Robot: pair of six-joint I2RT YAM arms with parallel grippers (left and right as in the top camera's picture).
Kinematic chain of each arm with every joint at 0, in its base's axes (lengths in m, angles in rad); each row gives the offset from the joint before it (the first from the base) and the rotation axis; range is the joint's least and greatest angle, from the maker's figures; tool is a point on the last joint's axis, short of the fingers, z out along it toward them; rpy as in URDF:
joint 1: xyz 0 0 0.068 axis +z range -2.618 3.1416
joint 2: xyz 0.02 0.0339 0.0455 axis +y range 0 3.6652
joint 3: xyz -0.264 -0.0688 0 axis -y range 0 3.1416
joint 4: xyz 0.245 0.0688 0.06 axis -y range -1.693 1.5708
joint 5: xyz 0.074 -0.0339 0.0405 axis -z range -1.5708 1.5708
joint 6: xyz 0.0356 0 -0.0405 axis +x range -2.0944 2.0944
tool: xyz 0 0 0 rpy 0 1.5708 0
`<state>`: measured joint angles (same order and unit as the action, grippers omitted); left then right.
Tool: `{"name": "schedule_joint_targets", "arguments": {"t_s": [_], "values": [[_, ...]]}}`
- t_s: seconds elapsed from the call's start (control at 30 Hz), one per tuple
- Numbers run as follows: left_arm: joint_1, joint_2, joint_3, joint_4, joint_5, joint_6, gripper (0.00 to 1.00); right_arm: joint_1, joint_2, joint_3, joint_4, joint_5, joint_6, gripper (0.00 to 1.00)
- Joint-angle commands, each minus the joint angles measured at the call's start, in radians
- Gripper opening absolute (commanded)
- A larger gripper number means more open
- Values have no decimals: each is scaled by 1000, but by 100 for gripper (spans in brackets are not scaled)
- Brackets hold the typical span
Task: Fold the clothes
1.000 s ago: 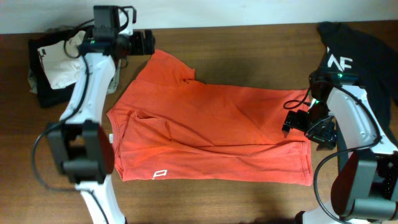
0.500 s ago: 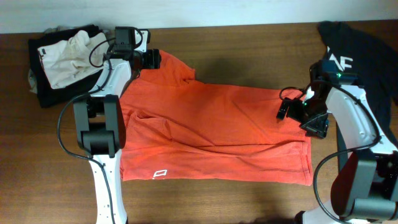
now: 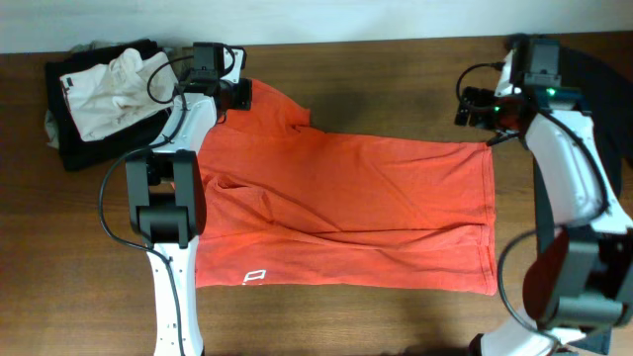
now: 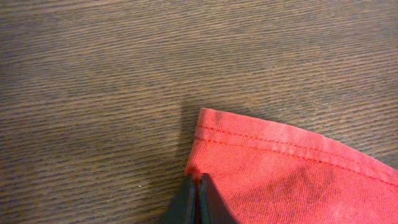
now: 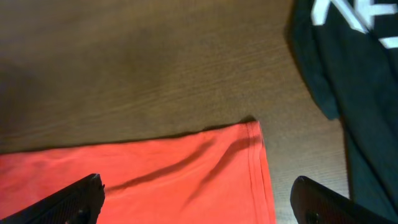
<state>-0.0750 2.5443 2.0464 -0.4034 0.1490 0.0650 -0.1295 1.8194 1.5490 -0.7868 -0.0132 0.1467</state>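
Note:
The red-orange T-shirt (image 3: 336, 208) lies spread flat on the wooden table, white print near its front left. My left gripper (image 3: 240, 94) is at the far left sleeve, and in the left wrist view it (image 4: 198, 185) is shut on the sleeve's hemmed corner (image 4: 261, 149). My right gripper (image 3: 473, 107) hovers just beyond the shirt's far right corner. It (image 5: 202, 205) stands wide open above the hem corner (image 5: 249, 134), holding nothing. A black T-shirt (image 3: 593, 69) with white letters lies bunched at the far right, also seen as the black T-shirt (image 5: 354, 74) in the right wrist view.
A heap of black and cream garments (image 3: 99, 94) sits at the far left corner. Bare wood (image 3: 396, 79) runs along the back between the two arms and along the front edge below the shirt.
My left gripper has shut on the sleeve corner. My right arm has swung from the shirt's right edge up to its far right corner, still open.

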Motion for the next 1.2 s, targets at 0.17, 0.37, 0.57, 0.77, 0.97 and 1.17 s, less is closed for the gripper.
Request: {"name": "schedule_joint_targets", "arguments": {"t_s": [0.17,0.37,0.57,0.77,0.97,1.17], "values": [[-4,75,-21,-42,-15,5,1,-89,237,11,46,31,-62,99],[-4,76,-21,-43,-14,5,1,-117,328,11,81,-43,-89,99],[-4,76,-21,-46,-14,4,1,-117,367,11,118,-43,-100,84],[-4,76,-21,-58,-14,4,1,-107,398,11,148,-58,-125,48],[-4,72,-5,-70,-14,4,1,-107,397,16,140,-58,-105,4],[-3,-76,19,-180,-15,5,1,-108,394,154,-23,-35,-53,4]]}}
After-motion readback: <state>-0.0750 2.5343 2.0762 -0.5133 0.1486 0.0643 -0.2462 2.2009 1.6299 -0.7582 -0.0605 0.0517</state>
